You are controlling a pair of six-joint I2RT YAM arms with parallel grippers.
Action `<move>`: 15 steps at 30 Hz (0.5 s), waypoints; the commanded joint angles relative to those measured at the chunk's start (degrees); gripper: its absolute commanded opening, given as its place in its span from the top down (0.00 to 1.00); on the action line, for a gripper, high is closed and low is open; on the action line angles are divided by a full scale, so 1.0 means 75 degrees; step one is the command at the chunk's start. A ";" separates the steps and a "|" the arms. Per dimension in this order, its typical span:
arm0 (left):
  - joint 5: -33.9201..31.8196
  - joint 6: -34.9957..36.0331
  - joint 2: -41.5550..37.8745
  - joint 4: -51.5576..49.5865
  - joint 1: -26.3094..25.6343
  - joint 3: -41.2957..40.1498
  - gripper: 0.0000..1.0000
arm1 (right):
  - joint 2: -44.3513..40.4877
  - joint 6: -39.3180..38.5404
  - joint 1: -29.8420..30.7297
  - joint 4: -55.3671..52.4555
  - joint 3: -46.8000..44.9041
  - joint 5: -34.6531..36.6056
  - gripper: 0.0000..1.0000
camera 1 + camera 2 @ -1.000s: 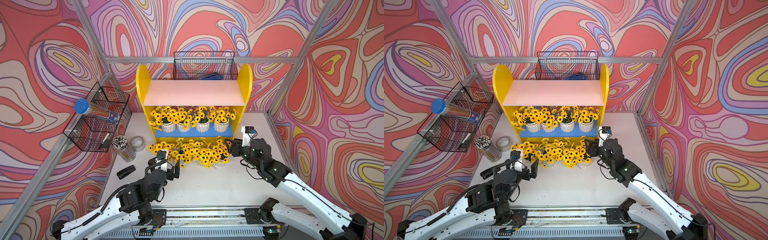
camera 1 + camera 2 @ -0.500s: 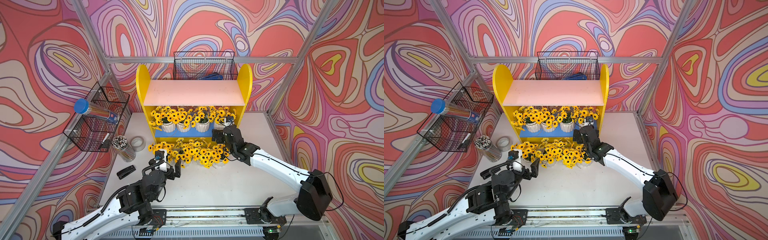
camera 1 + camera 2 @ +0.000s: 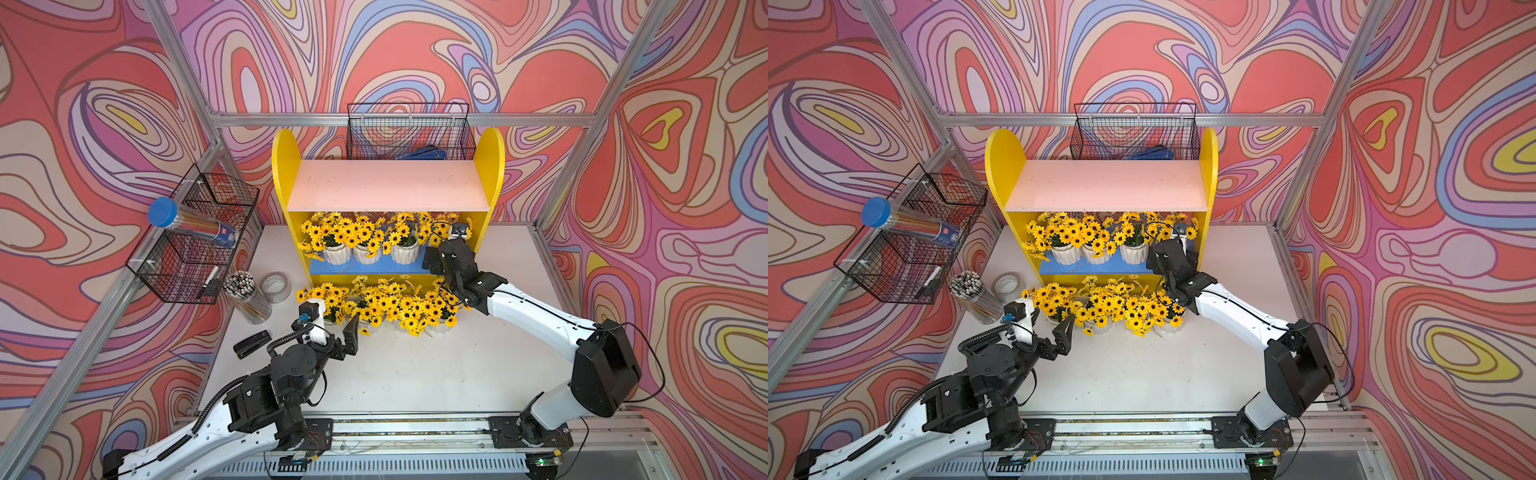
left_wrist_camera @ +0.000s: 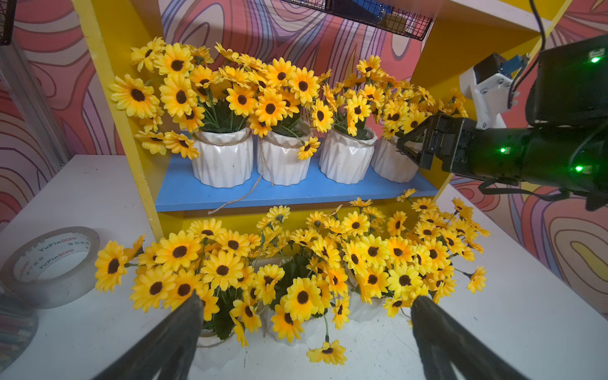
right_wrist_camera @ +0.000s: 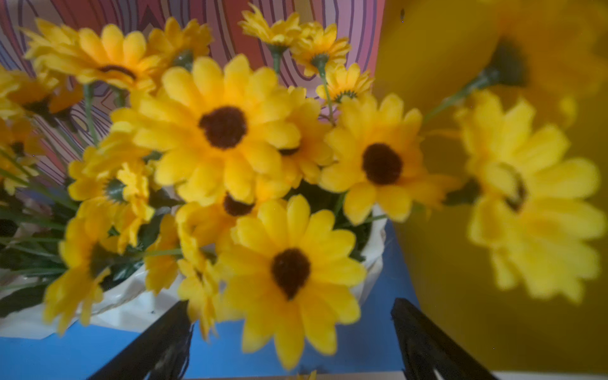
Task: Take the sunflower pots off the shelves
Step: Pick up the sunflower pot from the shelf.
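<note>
A clear jar of pencils [image 3: 248,296] stands upright on the white tabletop [image 3: 415,374], with a roll of clear tape [image 3: 275,286] lying flat just beside it and a black stapler [image 3: 252,344] near it, toward the front edge. Just above the jar a black wire basket [image 3: 178,282] hangs on the swirl-patterned wall, holding a slanted clear tube with a blue cap [image 3: 189,222] and a white marker [image 3: 211,276]. Well apart from the jar, a second wire basket [image 3: 374,133] hangs on the back rail with something blue [image 3: 424,154] inside.
</note>
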 commanded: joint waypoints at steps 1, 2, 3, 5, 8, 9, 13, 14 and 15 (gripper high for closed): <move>0.0032 0.0089 -0.0046 0.0148 0.0041 -0.0067 0.00 | 0.0257 0.0051 -0.0219 -0.0048 0.0263 -0.0055 0.03; 0.0024 0.0107 -0.0037 0.0173 0.0044 -0.0067 0.00 | 0.0384 0.0038 -0.0298 -0.0129 0.0406 -0.0137 0.03; 0.0032 0.0118 -0.0015 0.0194 0.0044 -0.0067 0.00 | 0.0449 -0.0051 -0.0319 -0.0106 0.0471 -0.0161 0.03; 0.0076 0.0158 0.0019 0.0230 0.0044 -0.0067 0.00 | 0.0545 -0.0253 -0.0325 0.0052 0.0511 -0.0283 0.03; 0.0081 0.0168 0.0034 0.0231 0.0044 -0.0073 0.00 | 0.0682 -0.0469 -0.0332 0.0090 0.0637 -0.0293 0.03; 0.0063 0.0173 0.0037 0.0221 0.0044 -0.0078 0.00 | 0.0708 -0.0531 -0.0342 0.0123 0.0657 -0.0282 0.02; 0.0057 0.0200 0.0012 0.0254 0.0044 -0.0090 0.00 | 0.0819 -0.0775 -0.0412 0.0237 0.0768 -0.0379 0.02; 0.0063 0.0215 0.0010 0.0266 0.0044 -0.0098 0.00 | 0.0835 -0.0823 -0.0423 0.0256 0.0800 -0.0369 0.02; 0.0058 0.0221 0.0018 0.0266 0.0044 -0.0090 0.00 | 0.0869 -0.0863 -0.0443 0.0248 0.0842 -0.0354 0.02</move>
